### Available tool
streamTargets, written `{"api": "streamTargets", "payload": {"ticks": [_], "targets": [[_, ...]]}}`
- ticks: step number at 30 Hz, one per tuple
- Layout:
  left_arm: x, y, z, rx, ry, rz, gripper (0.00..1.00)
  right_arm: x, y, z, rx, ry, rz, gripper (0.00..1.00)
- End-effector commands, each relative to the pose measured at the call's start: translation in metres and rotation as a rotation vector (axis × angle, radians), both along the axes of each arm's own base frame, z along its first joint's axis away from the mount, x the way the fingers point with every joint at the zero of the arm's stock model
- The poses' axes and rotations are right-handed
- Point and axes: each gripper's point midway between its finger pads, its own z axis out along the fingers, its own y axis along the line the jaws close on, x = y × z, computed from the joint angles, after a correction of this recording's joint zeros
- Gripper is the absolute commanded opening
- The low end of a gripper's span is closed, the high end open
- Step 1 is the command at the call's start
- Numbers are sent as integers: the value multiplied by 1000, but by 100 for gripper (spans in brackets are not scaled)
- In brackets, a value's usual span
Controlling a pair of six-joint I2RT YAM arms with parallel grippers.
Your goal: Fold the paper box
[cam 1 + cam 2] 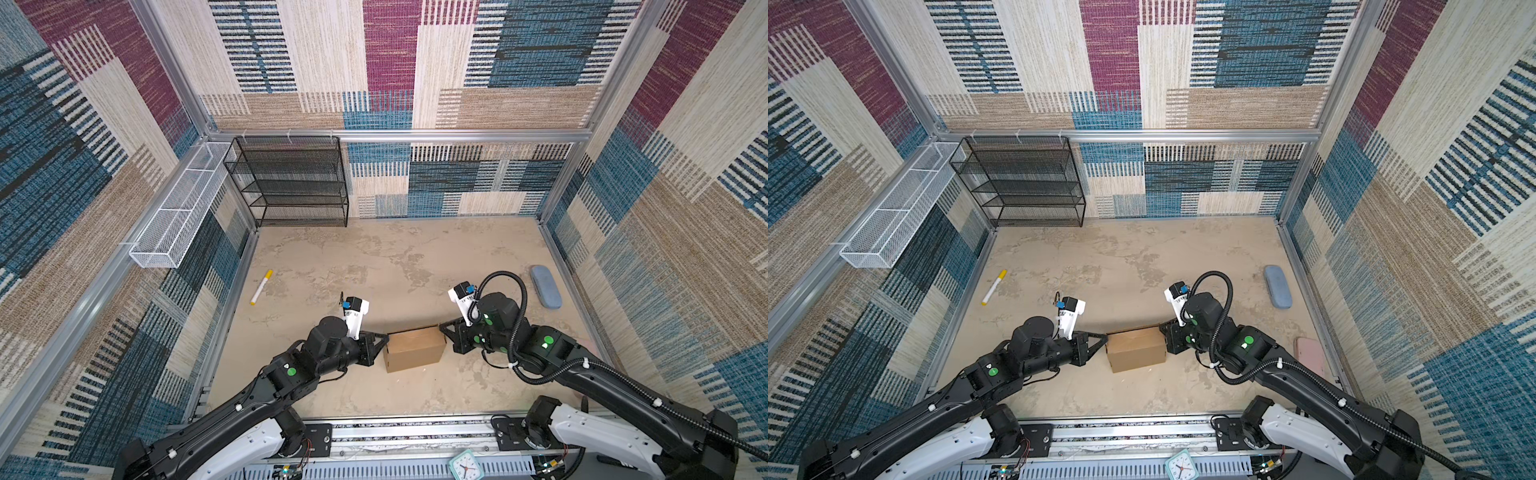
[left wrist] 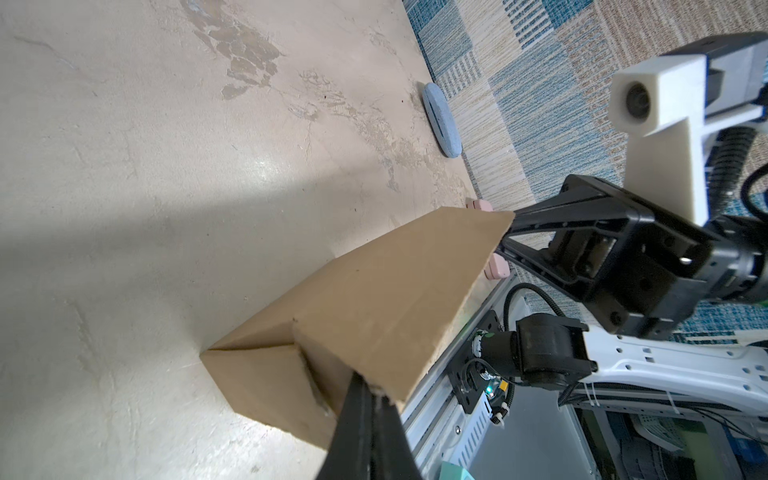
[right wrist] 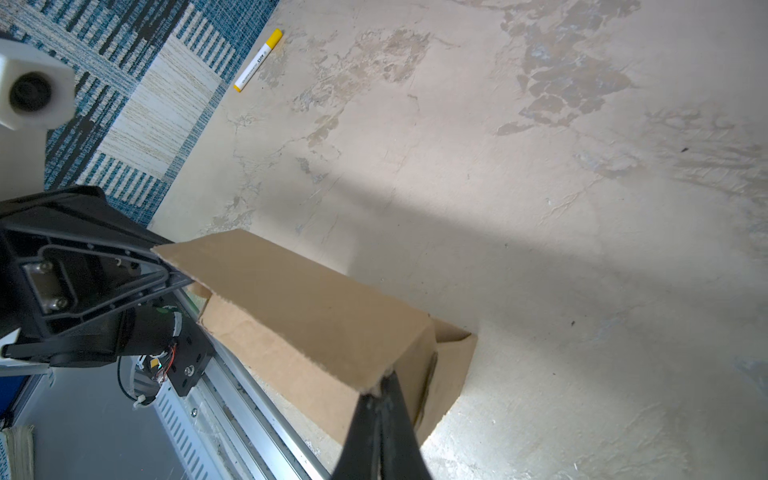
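Observation:
The paper box (image 1: 415, 349) (image 1: 1136, 351) is plain brown cardboard and lies on the beige table near the front middle. Its side walls are up and its lid panel (image 2: 374, 291) (image 3: 311, 316) slopes above the tray. My left gripper (image 1: 387, 337) (image 2: 370, 384) is shut on the lid's left corner. My right gripper (image 1: 442, 328) (image 3: 380, 384) is shut on the lid's right corner. The two grippers face each other across the box. The inside of the box is hidden under the lid.
A white marker (image 1: 261, 287) with a yellow cap lies at the left. A blue case (image 1: 545, 286) lies near the right wall, and a pink object (image 1: 1308, 353) sits behind the right arm. A black mesh rack (image 1: 291, 183) and a white mesh basket (image 1: 178, 208) stand at the back left. A small clock (image 1: 465, 465) rests on the front rail.

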Motion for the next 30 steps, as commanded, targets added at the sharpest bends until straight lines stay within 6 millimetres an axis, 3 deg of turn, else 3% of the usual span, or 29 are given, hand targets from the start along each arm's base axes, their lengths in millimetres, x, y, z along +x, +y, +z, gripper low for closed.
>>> {"api": "streamTargets", "payload": {"ticks": [1,30], "targets": [[-16,12,-38,124,95,-25,0,-27,-19,-30,-123,159,-2,0],[-29,7,-57,158,107,-31,0,-45,-29,-41,-43,183,-82,0]]}}
